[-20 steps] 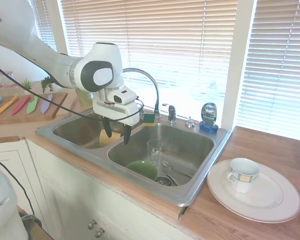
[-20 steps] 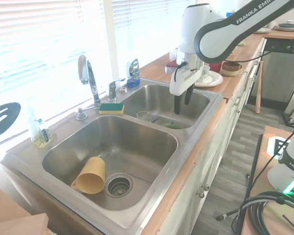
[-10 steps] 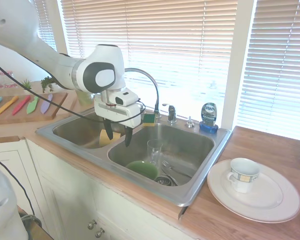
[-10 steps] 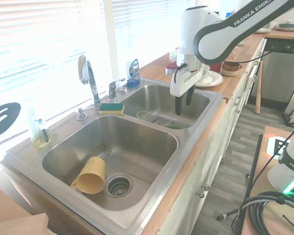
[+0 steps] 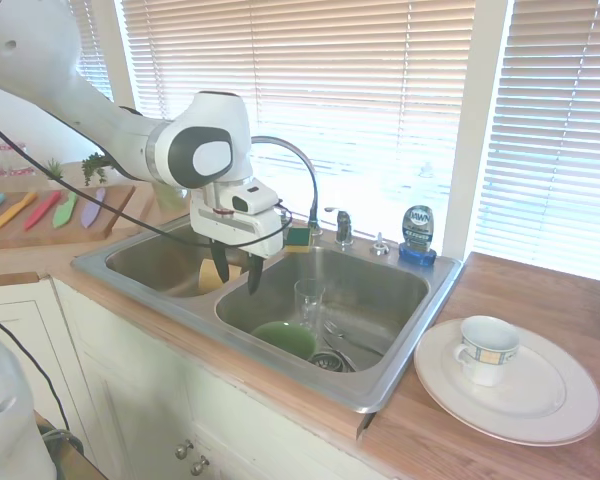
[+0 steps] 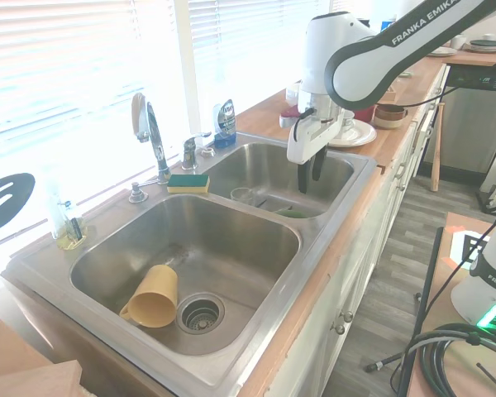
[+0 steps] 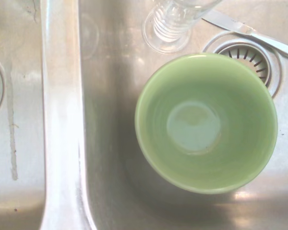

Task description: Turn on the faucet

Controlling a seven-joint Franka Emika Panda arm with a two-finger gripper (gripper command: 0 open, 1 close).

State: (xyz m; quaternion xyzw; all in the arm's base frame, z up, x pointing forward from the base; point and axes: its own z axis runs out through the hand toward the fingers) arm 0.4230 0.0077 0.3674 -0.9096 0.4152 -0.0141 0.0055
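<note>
Faucet (image 5: pixel 305 175) untouched; jaws open over green bowl (image 7: pixel 206 122).

End effector (image 5: pixel 236 279) open, pointing down

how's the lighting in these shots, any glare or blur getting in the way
First exterior view: strong backlight through the blinds washes out the window behind the faucet, though its spout stays readable. Second exterior view: the window at left is blown out white, the faucet is edged in glare. Wrist view: fairly sharp on the green bowl, bright sheen on the sink divider.
</note>
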